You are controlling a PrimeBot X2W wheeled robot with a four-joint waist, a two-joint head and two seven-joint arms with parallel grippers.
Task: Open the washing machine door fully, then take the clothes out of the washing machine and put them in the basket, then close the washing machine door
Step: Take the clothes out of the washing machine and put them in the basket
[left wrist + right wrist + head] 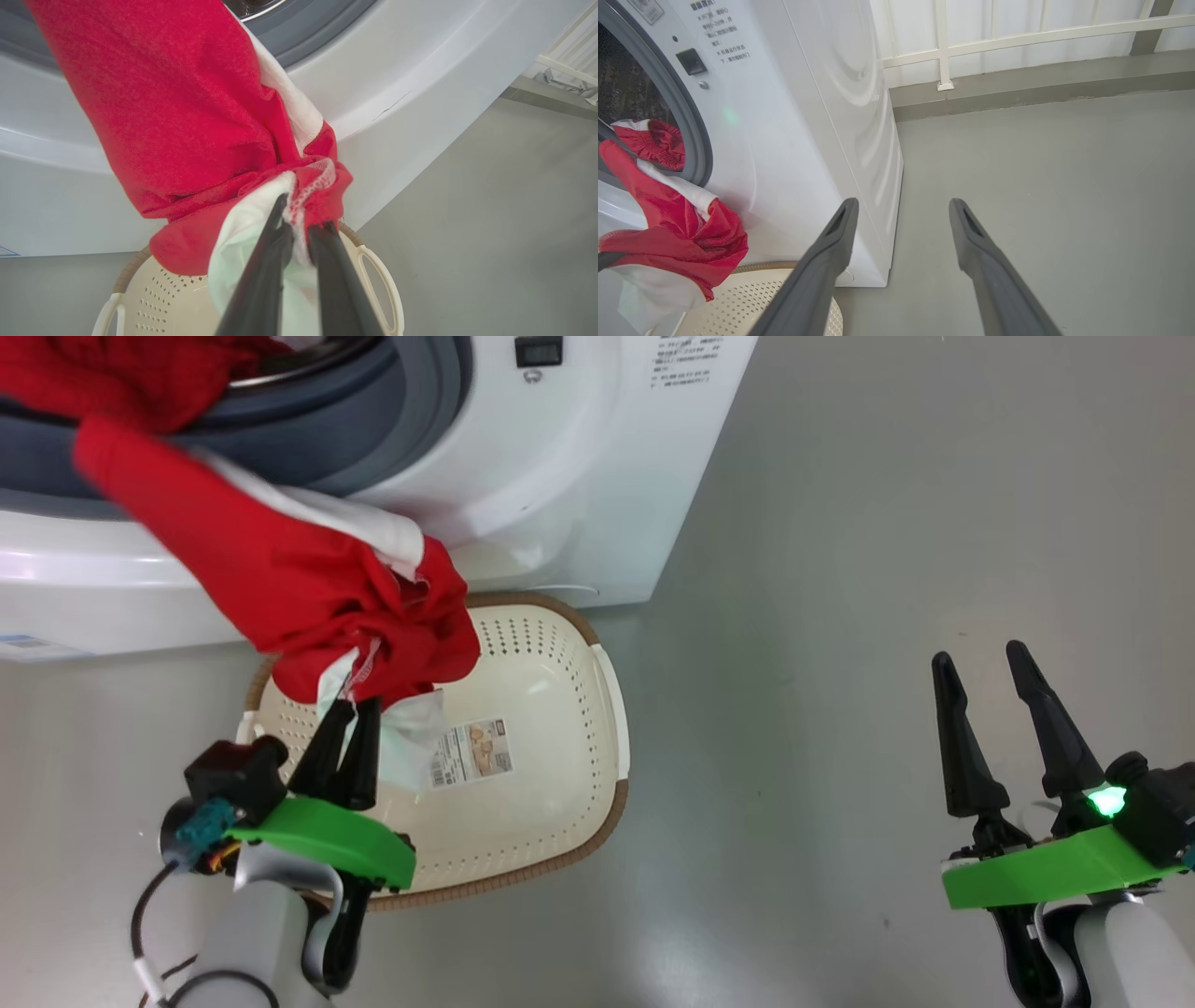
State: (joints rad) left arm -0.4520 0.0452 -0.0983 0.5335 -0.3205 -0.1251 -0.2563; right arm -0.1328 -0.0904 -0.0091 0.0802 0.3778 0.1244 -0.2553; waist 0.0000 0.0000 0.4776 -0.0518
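**Clothes (280, 569) — Position and Grip Status**

The clothes are bright red fabric with white panels and a white stitched hem. One garment runs as a stretched band from the opening of the washing machine (579, 476), across the grey rubber ring (411, 392), and down to a bunched end over the basket (611, 821). More red fabric lies inside the opening, at the upper left of the head view.

The left gripper (353, 707) is clamped on the bunched end — its two dark fingers pinch red and white cloth between them. A white fold hangs below the grip toward the basket floor.

The basket stands on the grey floor (887, 569) just in front of the machine. It is cream-white and perforated, with a brown rim and a sticker (471, 753) on its bottom.

The right gripper (978, 653) hangs well apart to the right, fingers spread, holding nothing.
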